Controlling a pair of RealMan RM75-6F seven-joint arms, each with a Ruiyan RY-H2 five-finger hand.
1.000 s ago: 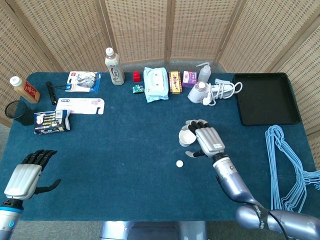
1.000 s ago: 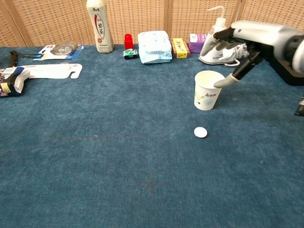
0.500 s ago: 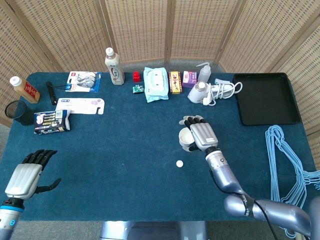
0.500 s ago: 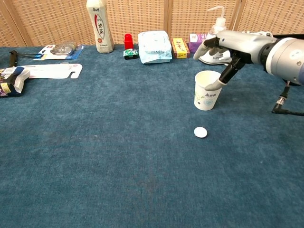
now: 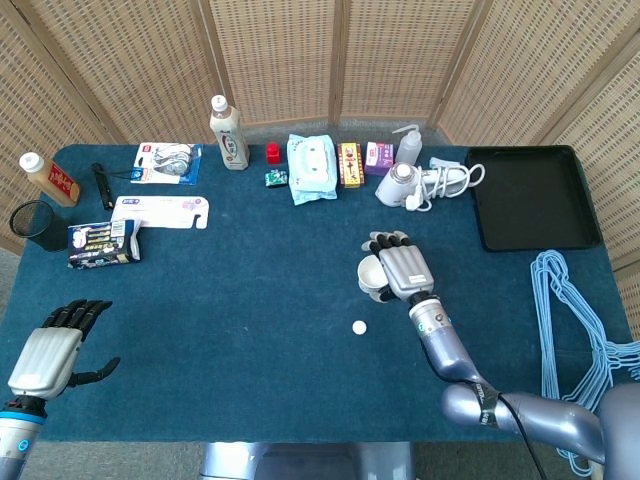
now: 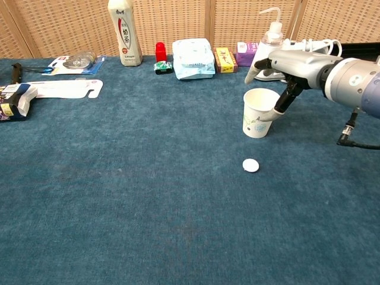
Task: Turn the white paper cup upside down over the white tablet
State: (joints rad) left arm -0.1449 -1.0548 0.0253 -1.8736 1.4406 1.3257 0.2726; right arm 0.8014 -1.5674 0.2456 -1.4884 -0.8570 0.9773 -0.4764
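The white paper cup (image 6: 260,120) stands upright, mouth up, right of centre on the blue table (image 6: 148,208). The right hand (image 6: 295,62) reaches over it from the right. Its thumb touches the cup's right rim, while its other fingers (image 5: 388,240) arch over the far side. Whether they actually grasp the cup cannot be told. The white tablet (image 6: 250,165) lies just nearer than the cup, apart from it. The left hand (image 5: 52,349) hovers at the near left corner, fingers loosely spread, holding nothing.
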